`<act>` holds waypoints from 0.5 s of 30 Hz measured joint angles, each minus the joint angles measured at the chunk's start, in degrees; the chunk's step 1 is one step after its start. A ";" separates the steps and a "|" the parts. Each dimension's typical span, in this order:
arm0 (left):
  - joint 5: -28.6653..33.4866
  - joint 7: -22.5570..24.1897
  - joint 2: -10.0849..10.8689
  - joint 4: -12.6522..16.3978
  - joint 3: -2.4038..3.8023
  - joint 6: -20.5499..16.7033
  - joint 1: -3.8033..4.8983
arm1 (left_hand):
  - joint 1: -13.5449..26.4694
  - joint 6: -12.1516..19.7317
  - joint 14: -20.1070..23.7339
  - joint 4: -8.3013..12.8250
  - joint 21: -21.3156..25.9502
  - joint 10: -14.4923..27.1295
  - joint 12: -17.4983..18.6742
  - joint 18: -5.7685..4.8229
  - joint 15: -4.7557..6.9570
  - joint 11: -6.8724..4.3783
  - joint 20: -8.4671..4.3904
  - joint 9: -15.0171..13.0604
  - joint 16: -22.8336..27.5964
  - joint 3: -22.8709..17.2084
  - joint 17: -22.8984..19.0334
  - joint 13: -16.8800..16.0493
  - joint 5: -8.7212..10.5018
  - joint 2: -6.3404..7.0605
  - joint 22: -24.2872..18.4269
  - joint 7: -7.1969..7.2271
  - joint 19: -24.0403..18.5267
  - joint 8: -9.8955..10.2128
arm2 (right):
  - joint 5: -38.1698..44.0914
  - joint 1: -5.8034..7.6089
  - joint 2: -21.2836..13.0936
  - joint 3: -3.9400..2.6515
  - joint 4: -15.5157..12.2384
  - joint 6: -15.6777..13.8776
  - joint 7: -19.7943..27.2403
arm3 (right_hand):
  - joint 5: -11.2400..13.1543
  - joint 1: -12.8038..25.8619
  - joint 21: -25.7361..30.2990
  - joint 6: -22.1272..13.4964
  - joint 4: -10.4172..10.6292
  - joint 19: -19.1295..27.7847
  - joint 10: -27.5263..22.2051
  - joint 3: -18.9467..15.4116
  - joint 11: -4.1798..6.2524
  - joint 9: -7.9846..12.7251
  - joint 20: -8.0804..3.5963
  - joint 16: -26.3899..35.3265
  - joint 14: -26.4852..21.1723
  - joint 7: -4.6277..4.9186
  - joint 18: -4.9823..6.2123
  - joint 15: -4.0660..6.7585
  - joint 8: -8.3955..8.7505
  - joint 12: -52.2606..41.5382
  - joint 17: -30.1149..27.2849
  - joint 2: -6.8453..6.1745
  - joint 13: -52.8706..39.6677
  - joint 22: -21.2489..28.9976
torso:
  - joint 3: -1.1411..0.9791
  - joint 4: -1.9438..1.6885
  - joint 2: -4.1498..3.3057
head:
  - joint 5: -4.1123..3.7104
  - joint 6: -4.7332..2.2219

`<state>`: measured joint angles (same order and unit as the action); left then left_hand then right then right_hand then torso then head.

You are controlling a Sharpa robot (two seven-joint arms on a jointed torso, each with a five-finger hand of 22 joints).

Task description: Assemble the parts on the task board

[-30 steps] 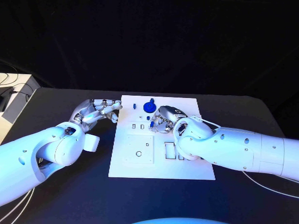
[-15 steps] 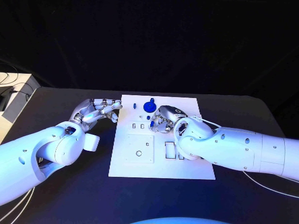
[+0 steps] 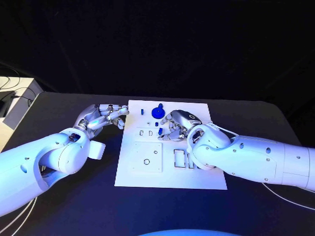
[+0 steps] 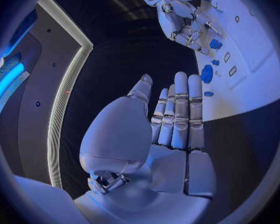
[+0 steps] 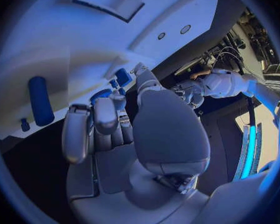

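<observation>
Right robot hand: we see the right robot hand [image 3: 175, 124] low over the far middle of the task board [image 3: 170, 179], fingers curled down among the small blue parts; whether it pinches one we cannot tell.
Left robot hand: our left robot hand [image 3: 101, 117] hangs just beside the board's left edge, over the dark surface [image 3: 65, 206], fingers straight, close together and holding nothing.
Parts: a round blue part [image 3: 157, 112] stands near the board's far edge, just beyond the right robot hand; a slim blue piece [image 3: 142, 111] lies beside it, and the right wrist view shows a long blue cylinder [image 5: 40, 101] lying on the white plate.
Risk, knocking: we judge that the curled right fingers sit so close to the small pieces that a sideways move could push one out of its seat or roll the cylinder off.
Risk, misfit: if a part is pinched askew, we expect it to jam at its slot, since nothing steadies the board.
Hidden: the right robot hand and forearm cover the slots beneath them, so we cannot say which are filled.
Hard to make out: the tiny pieces by the fingertips are too small for us to tell shape or seating.
</observation>
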<state>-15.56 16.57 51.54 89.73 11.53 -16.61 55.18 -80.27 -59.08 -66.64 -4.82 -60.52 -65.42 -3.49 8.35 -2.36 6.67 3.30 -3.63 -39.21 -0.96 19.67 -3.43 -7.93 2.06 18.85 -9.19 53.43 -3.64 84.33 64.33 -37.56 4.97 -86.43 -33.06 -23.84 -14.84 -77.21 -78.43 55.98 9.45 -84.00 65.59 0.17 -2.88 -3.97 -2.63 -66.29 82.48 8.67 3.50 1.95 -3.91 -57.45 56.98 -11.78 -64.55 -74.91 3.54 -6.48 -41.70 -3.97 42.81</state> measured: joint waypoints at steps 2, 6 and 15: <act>0.00 0.00 -0.02 -0.02 0.00 0.00 0.00 | 0.00 0.00 0.00 0.00 0.00 0.00 0.00 0.00 0.00 0.00 0.00 0.00 0.00 0.00 0.00 0.00 0.00 0.00 0.00 0.00 0.00 0.00 | -0.03 -0.01 -0.33 -0.02 -0.38 -0.57 0.38 | 0.00 0.00 0.00 -0.09 0.01 0.00 0.00 0.01 0.00 0.00 0.00 0.00 0.00 0.09 0.00 0.00 0.00 0.00 0.00 0.00 0.01 0.00 | -0.01 -0.01 0.00 | -0.04 0.00; -0.03 0.00 -0.08 -0.13 0.00 0.00 0.00 | 0.00 0.00 0.00 0.00 0.00 0.00 0.00 0.00 0.00 0.00 0.00 0.00 0.00 0.00 0.00 0.00 0.00 0.00 -0.05 0.00 0.00 0.00 | -0.18 -0.03 -1.19 -0.16 -1.27 -1.90 1.21 | 0.00 0.00 0.00 -0.11 0.14 0.00 0.00 0.14 0.00 0.00 0.00 0.00 0.00 0.11 0.00 0.00 0.00 0.00 0.00 0.00 0.16 0.01 | -0.03 -0.01 0.00 | -0.06 -0.04; -1.72 -1.49 -0.26 -0.59 0.00 0.00 0.01 | 1.28 0.87 -0.55 -0.33 -0.25 -4.20 -2.29 -0.05 0.54 -1.03 -0.34 -0.03 -1.08 1.60 0.77 -0.59 0.00 1.28 0.03 -0.65 0.36 -0.73 | -7.63 1.20 -5.27 -0.89 -3.40 -6.06 7.83 | -3.69 1.53 0.69 1.29 -2.82 0.00 -0.30 -0.50 0.30 -0.19 0.00 0.00 0.00 0.00 0.00 0.00 0.00 -0.38 -0.30 4.14 0.49 0.01 | -0.11 0.23 0.09 | 0.14 -0.49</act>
<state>-17.28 15.08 51.28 89.13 11.53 -16.60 55.19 -78.99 -58.21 -67.18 -5.15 -60.77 -69.61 -5.78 8.30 -1.83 5.63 2.95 -3.66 -40.29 0.65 20.43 -4.03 -7.93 3.34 18.89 -9.84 53.79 -4.37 76.70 65.53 -42.83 4.08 -89.83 -39.12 -16.01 -18.53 -75.68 -77.73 57.27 6.62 -84.00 65.29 -0.33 -2.58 -4.16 -2.63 -66.29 82.48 8.67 3.50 1.95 -3.92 -57.82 56.69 -7.64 -64.06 -74.90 3.43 -6.25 -41.61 -3.83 42.32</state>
